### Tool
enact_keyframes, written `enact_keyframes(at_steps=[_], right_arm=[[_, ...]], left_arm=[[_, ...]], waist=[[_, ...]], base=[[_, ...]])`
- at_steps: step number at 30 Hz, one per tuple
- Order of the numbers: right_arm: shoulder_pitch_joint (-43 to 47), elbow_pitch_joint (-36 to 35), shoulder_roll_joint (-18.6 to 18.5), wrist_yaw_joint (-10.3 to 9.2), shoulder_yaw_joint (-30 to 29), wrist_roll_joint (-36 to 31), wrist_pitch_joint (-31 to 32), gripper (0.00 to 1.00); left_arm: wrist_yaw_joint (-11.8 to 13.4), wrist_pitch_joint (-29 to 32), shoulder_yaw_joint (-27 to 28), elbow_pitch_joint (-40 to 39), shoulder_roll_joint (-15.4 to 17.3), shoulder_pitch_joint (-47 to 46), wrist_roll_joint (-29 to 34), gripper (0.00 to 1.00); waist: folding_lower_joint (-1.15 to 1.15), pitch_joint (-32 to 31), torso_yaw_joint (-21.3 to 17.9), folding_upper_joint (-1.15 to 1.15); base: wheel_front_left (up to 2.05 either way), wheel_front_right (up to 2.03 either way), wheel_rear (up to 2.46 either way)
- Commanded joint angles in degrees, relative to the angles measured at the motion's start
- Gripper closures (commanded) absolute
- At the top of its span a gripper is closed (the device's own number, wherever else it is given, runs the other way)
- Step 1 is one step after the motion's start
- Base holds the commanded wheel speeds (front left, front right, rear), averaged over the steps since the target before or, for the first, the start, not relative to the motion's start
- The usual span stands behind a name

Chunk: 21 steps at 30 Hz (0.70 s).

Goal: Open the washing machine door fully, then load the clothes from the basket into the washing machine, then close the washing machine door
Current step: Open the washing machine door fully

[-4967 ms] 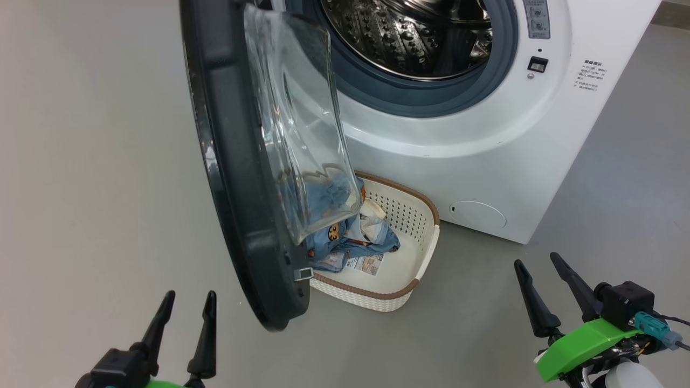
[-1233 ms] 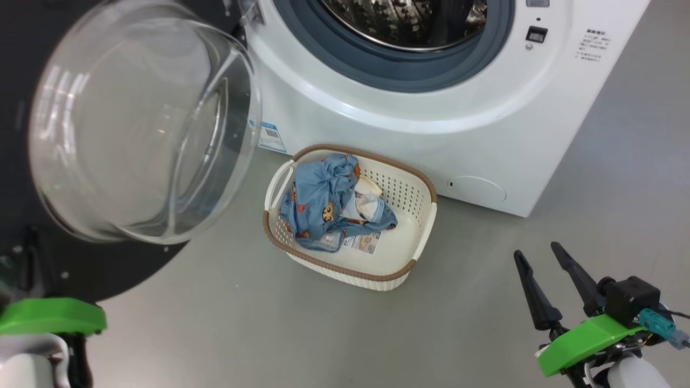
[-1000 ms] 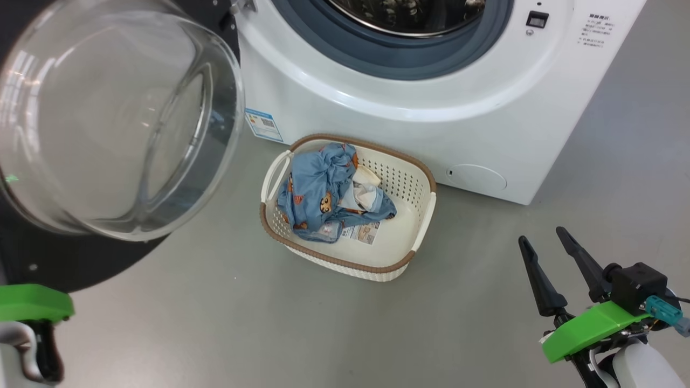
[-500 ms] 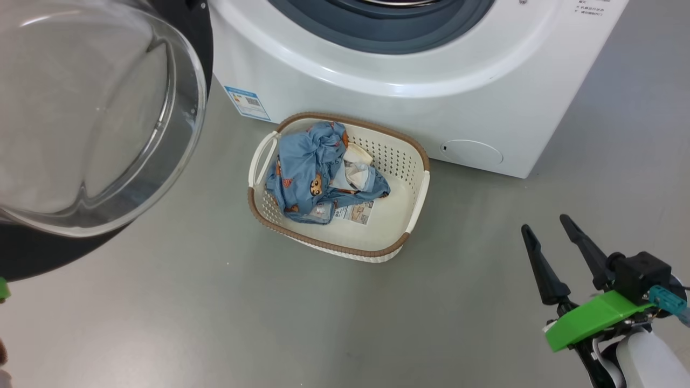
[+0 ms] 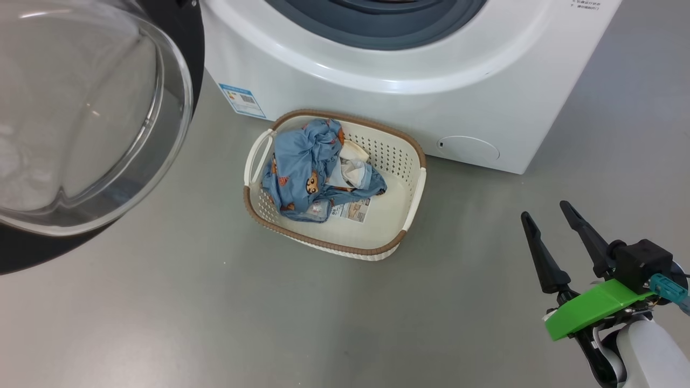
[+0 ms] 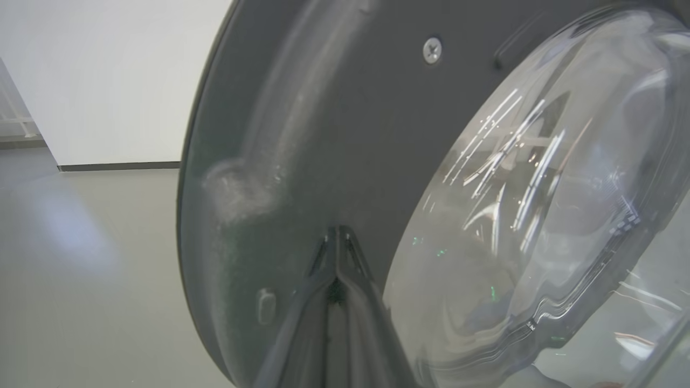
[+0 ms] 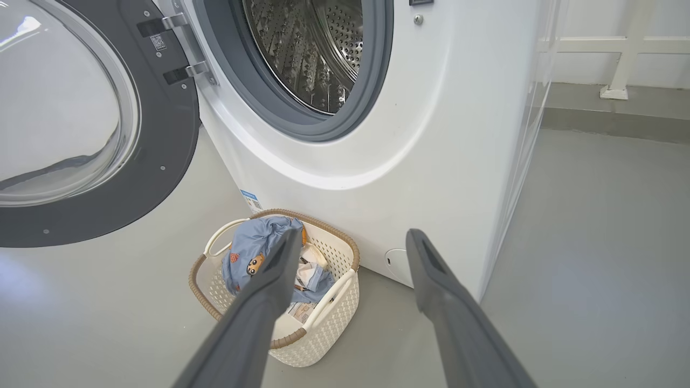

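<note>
Basket (image 7: 319,344) — beyond right fingers (image 7: 443,303), apart.

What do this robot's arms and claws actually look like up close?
Each gripper ends in two long, dark, tapering fingers like slim spikes, as on the right gripper and the left gripper. Behind the right one sit a bright green plastic bracket, a black boxy block and a teal cable connector. The forearm is smooth, rounded and white.
</note>
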Motion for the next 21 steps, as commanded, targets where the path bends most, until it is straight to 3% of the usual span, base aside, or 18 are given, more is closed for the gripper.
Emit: enact_keyframes(at_steps=[1, 7, 14, 21], right_arm=[[-0.3, -1.1, 0.0, 0.09, 1.4, -0.3, -0.7, 0.00], [0.5, -0.7, 0.4, 0.09, 1.5, -0.1, -0.7, 0.00], [1.5, -0.7, 0.7, 0.09, 1.3, 0.3, -0.7, 0.00], [3.2, -0.6, 1.0, 0.09, 0.9, 0.7, -0.7, 0.00]], left_arm=[[-0.4, -0.3, 1.8, -1.0, 4.5, -1.2, 0.8, 1.00], [-1.2, -0.3, 2.0, -1.1, 3.6, 0.2, 0.7, 1.00], [-1.9, -0.3, 1.2, -4.7, 0.3, 5.2, 0.0, 1.00], [-2.1, -0.3, -3.6, -10.4, -2.9, 11.9, -1.6, 1.00]], waist=[[0.00, -0.4, 0.0, 0.00], [0.00, -2.1, -0.1, 0.00], [0.00, -5.1, -0.3, 0.00], [0.00, -8.2, -0.8, 0.00]], base=[[0.00, 0.00, 0.00], [0.00, 0.00, 0.00], [0.00, 0.00, 0.00], [0.00, 0.00, 0.00]])
